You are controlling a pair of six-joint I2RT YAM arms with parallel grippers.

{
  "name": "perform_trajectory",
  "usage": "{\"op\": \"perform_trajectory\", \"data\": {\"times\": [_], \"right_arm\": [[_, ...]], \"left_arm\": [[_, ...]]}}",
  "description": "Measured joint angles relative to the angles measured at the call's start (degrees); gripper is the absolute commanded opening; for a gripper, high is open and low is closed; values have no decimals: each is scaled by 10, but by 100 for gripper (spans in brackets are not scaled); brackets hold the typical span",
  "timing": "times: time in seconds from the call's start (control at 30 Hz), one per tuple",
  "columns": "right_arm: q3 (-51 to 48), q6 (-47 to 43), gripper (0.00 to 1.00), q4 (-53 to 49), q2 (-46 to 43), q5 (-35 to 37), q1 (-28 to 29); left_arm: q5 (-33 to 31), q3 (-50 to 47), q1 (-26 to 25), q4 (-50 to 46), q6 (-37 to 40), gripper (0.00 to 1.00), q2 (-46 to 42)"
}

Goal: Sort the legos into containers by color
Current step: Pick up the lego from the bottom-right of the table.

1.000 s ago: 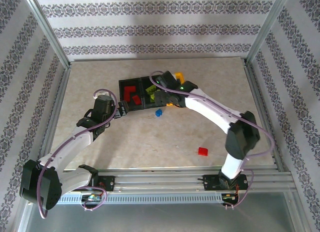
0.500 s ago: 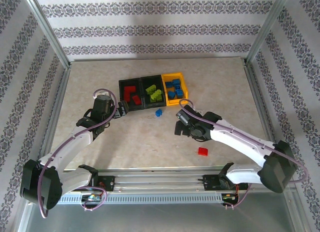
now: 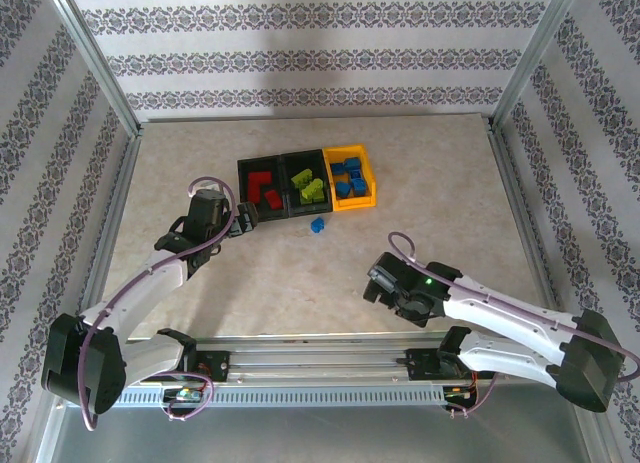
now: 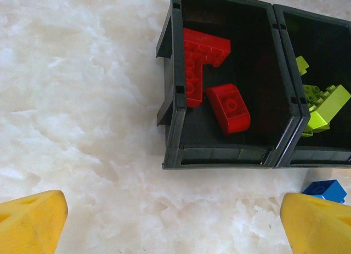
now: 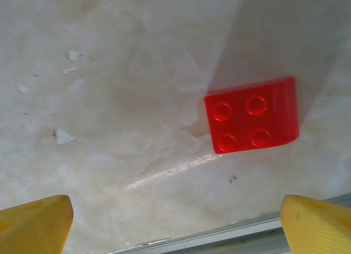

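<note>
Black and yellow-orange plastic make up the row of containers [image 3: 283, 159], set toward the far side of the marbled table [image 3: 450, 183]. Taking that row as the landmark, its left black bin [image 4: 174, 95] holds red legos [image 4: 204, 56]; its middle black bin [image 4: 300, 95] holds lime green legos [image 4: 323, 103]; its yellow-orange bin [image 3: 371, 183] at the right end holds blue legos [image 3: 349, 178]. One loose blue lego [image 3: 317, 225] lies on the table just on the near side of the row, in front of the middle bin and apart from it; a loose red lego [image 5: 253, 123] lies studs up well to the near right of the row, close to the metal rail [image 5: 230, 237] at the table's near edge. The left gripper [image 4: 175, 218] hovers just near and left of the row, by the left bin's near corner, its yellow fingertips [image 4: 33, 215] spread wide over bare table; the right gripper [image 5: 175, 221] hangs over the loose red lego, well apart from the row, its fingertips likewise spread wide, the brick resting on the table ahead of them, apart from both.
</note>
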Motion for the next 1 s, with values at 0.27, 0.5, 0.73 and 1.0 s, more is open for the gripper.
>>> {"op": "perform_trajectory", "data": {"times": [0.27,0.5,0.73,1.0], "right_arm": [[-28,32,97,20,4,-4,0],[-28,24,97,43,35,10,-24],[-28,-2,93,73,67,18,-61],[-22,-40,91,104,111,20,-76]], "left_arm": [[8,-5,0,1,-2,100,9],[10,-6,0,2,-4,100,14],[10,-6,0,2,-4,100,14],[10,-6,0,2,-4,100,14]]}}
